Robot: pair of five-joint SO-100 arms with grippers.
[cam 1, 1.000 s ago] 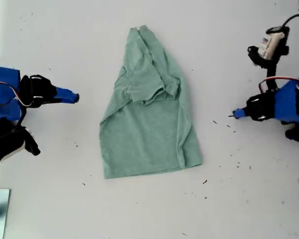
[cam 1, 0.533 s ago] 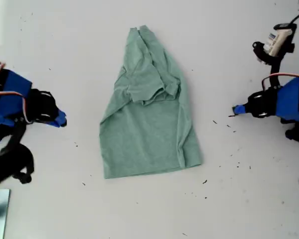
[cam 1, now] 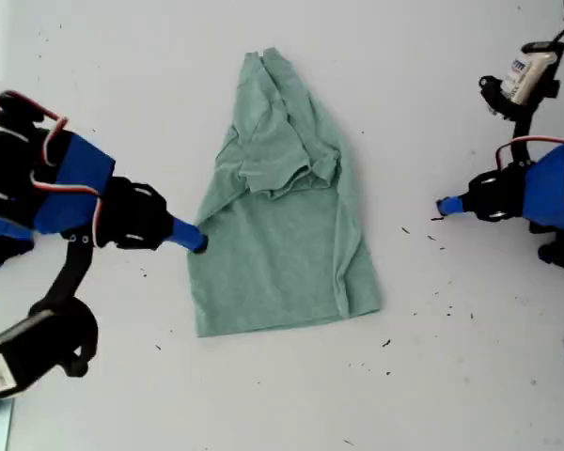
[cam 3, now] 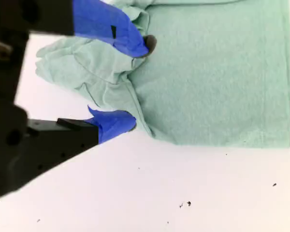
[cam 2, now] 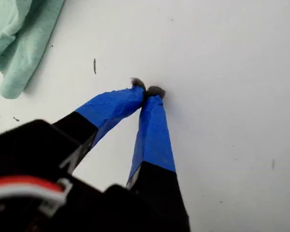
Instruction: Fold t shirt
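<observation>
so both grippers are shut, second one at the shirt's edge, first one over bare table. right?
Not quite. My second gripper is open: the second wrist view shows its jaws spread, straddling the edge of the t shirt. The rest holds: my first gripper is shut over bare table, clear of the cloth.

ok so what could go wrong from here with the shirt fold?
1. My second tool is open and straddles the bunched edge of the t shirt. Closing there may pinch only some layers, so the fold could drag unevenly.
2. My first tool is shut over the bare table, apart from the shirt. A one-sided pull might slide the whole shirt instead of folding it.
</observation>
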